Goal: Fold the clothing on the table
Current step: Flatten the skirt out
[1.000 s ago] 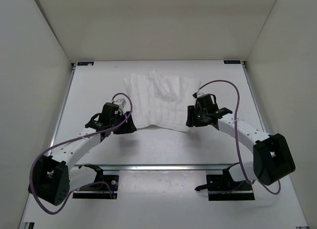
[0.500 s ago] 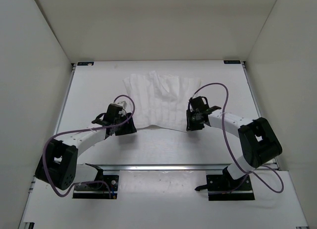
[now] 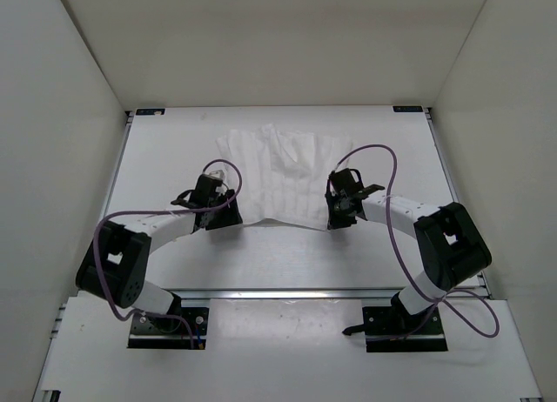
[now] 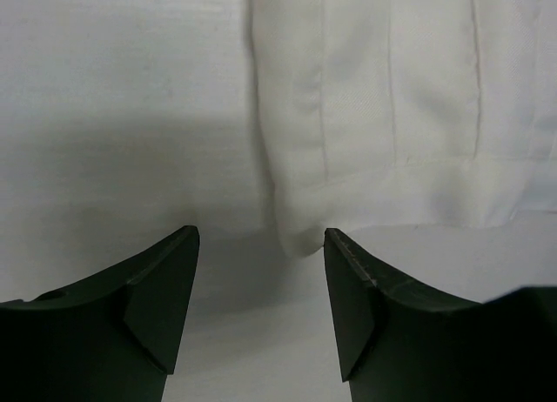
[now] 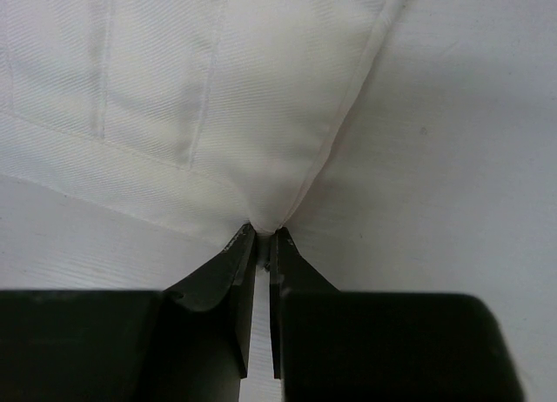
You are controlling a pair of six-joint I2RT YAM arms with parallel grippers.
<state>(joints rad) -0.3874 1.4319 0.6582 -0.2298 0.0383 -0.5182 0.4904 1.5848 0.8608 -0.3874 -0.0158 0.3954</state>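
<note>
Evidently both arms are set up for a two-corner lift. The ribbed white garment (image 3: 283, 176) lies spread flat on the white surface (image 3: 348, 254), toward its far middle, with its near hem facing the arms. The right claw (image 5: 261, 234) is pinched tight on the garment's near right corner, cloth bunching into the tips, so that side looks secured. The left claw (image 4: 261, 237) stands wide, one finger on either side of the near left corner without gripping it, lined up to pinch. With matching grips, the hem could probably be carried over evenly.
</note>
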